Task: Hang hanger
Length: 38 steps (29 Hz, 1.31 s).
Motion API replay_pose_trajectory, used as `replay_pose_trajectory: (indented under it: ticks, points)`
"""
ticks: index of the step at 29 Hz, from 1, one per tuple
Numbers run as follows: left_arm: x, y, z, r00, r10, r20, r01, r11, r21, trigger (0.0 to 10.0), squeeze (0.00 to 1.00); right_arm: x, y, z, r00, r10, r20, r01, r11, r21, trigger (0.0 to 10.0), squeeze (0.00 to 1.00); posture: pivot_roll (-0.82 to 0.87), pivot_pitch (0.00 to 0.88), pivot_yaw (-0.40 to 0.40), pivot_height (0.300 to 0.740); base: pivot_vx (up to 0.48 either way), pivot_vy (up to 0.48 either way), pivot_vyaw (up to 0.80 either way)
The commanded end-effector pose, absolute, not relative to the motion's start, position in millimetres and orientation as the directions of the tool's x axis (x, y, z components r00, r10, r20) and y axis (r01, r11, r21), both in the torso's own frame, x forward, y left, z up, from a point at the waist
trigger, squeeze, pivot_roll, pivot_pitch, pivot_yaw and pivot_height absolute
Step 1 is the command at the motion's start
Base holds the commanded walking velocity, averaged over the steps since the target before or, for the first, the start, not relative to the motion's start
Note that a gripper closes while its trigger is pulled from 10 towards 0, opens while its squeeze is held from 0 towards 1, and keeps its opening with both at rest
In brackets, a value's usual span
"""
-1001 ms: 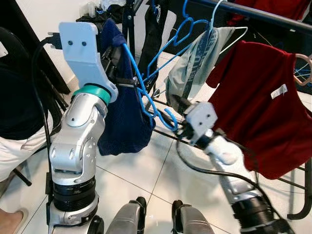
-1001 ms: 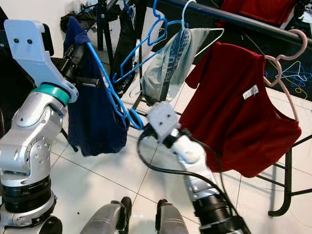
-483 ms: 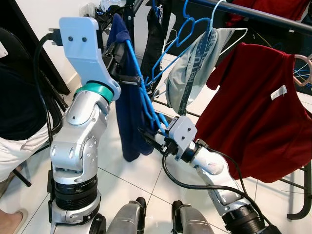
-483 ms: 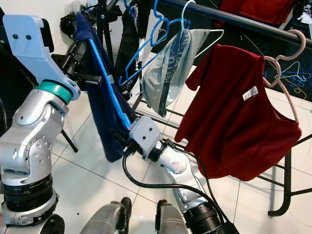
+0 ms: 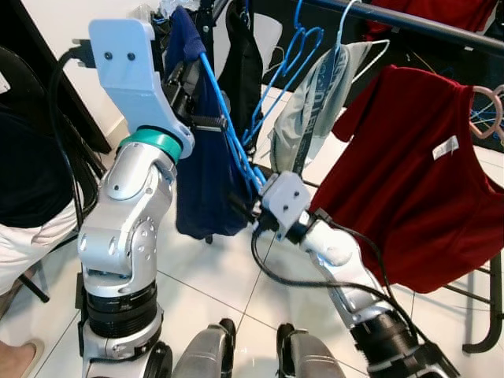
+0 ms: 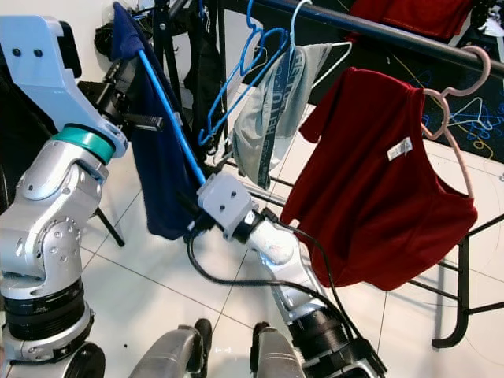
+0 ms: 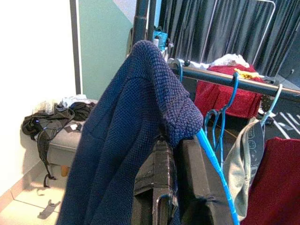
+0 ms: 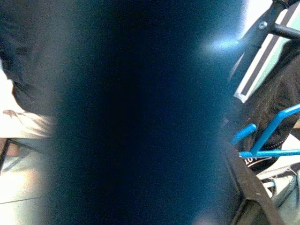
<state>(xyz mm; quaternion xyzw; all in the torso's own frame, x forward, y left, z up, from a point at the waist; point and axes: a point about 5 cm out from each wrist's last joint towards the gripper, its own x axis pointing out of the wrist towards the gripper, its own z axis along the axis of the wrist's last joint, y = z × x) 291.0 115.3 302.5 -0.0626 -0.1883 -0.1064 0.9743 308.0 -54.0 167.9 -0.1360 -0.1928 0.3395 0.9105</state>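
Letters on grey garment's (image 5: 303,118) dark band stay unreadable.

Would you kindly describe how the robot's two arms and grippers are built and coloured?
Both arms are silver metal with black ribbed joints. The left arm has a teal ring and a pale blue-grey wrist plate with two holes. The right arm carries a grey camera block and loose black cables. Fingers are black.

Left pincer (image 7: 174,154) clamping navy knit (blue hanger (image 7: 213,154) alongside), dark rail (image 7: 234,80) beyond
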Motion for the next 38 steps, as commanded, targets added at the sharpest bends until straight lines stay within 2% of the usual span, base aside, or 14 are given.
replay_pose_trajectory:
  ticks: [1, 2, 21, 23, 25, 27, 29, 30, 31, 33, 34, 35, 37, 38]
  points:
    - [288, 109, 306, 0.892, -0.224, 0.393, 0.275, 0.959, -0.077, 10.0, 0.0, 311, -53, 173, 0.701, 0.654, 0.284, -0.544, 0.748, -0.38, 3.4, 0.0, -0.03, 0.137, 0.083, 0.74, 0.0, 0.0, 0.0]
    - [288, 108, 306, 0.892, -0.225, 0.393, 0.275, 0.958, -0.076, 10.0, 0.0, 314, -52, 176, 0.706, 0.642, 0.299, -0.534, 0.76, -0.371, 0.0, 0.0, -0.03, 0.138, 0.081, 0.74, 0.0, 0.0, 0.0]
    - [290, 108, 297, 0.908, -0.224, 0.355, 0.259, 0.965, -0.053, 10.0, 0.0, 316, -70, 202, 0.712, 0.574, 0.406, -0.432, 0.813, -0.391, 0.0, 0.0, -0.04, 0.147, 0.084, 0.74, 0.0, 0.0, 0.0]
    - [294, 111, 287, 0.926, -0.197, 0.322, 0.202, 0.979, 0.019, 10.0, 0.0, 314, -76, 213, 0.702, 0.561, 0.439, -0.393, 0.819, -0.418, 0.0, 0.0, -0.04, 0.147, 0.086, 0.74, 0.0, 0.0, 0.0]
    - [294, 111, 287, 0.926, -0.197, 0.322, 0.202, 0.979, 0.019, 10.0, 0.0, 314, -76, 213, 0.702, 0.561, 0.439, -0.393, 0.819, -0.418, 0.0, 0.0, -0.04, 0.147, 0.086, 0.74, 0.0, 0.0, 0.0]
    - [301, 122, 271, 0.955, -0.123, 0.269, 0.101, 0.99, 0.094, 10.0, 0.0, 309, -86, 228, 0.684, 0.559, 0.469, -0.361, 0.818, -0.448, 0.0, 0.0, -0.05, 0.147, 0.089, 0.74, 0.0, 0.0, 0.0]
    - [301, 122, 271, 0.955, -0.123, 0.269, 0.101, 0.99, 0.094, 10.0, 0.0, 309, -86, 228, 0.684, 0.559, 0.469, -0.361, 0.818, -0.448, 0.0, 0.0, -0.05, 0.147, 0.089, 0.74, 0.0, 0.0, 0.0]
    - [306, 132, 264, 0.966, -0.057, 0.251, 0.029, 0.993, 0.114, 10.0, 0.0, 305, -92, 235, 0.665, 0.589, 0.459, -0.384, 0.797, -0.467, 0.0, 0.0, -0.06, 0.145, 0.089, 0.74, 0.0, 0.0, 0.0]
    - [306, 132, 264, 0.966, -0.057, 0.251, 0.029, 0.993, 0.114, 10.0, 0.0, 305, -92, 235, 0.665, 0.589, 0.459, -0.384, 0.797, -0.467, 0.0, 0.0, -0.06, 0.145, 0.089, 0.74, 0.0, 0.0, 0.0]
    - [313, 156, 264, 0.959, 0.077, 0.271, -0.115, 0.985, 0.128, 10.0, 0.0, 289, -98, 229, 0.606, 0.73, 0.317, -0.517, 0.664, -0.54, 0.0, 0.0, -0.06, 0.145, 0.089, 0.74, 0.0, 0.0, 0.0]
    - [313, 156, 264, 0.959, 0.077, 0.271, -0.115, 0.985, 0.128, 10.0, 0.0, 289, -98, 229, 0.606, 0.73, 0.317, -0.517, 0.664, -0.54, 0.0, 0.0, -0.06, 0.145, 0.089, 0.74, 0.0, 0.0, 0.0]
    - [314, 163, 265, 0.953, 0.114, 0.282, -0.154, 0.98, 0.123, 10.0, 0.0, 283, -99, 225, 0.582, 0.771, 0.258, -0.562, 0.611, -0.557, 0.0, 0.0, -0.06, 0.145, 0.089, 0.74, 0.0, 0.0, 0.0]
    - [315, 169, 267, 0.946, 0.137, 0.295, -0.183, 0.974, 0.136, 10.0, 0.0, 279, -103, 219, 0.569, 0.796, 0.208, -0.611, 0.578, -0.541, 0.0, 0.0, -0.06, 0.139, 0.087, 0.74, 0.0, 0.0, 0.0]
    - [315, 174, 265, 0.942, 0.154, 0.298, -0.207, 0.966, 0.156, 10.0, 0.0, 277, -108, 217, 0.577, 0.79, 0.206, -0.633, 0.592, -0.498, 0.0, 0.0, -0.07, 0.137, 0.088, 0.74, 0.0, 0.0, 0.0]
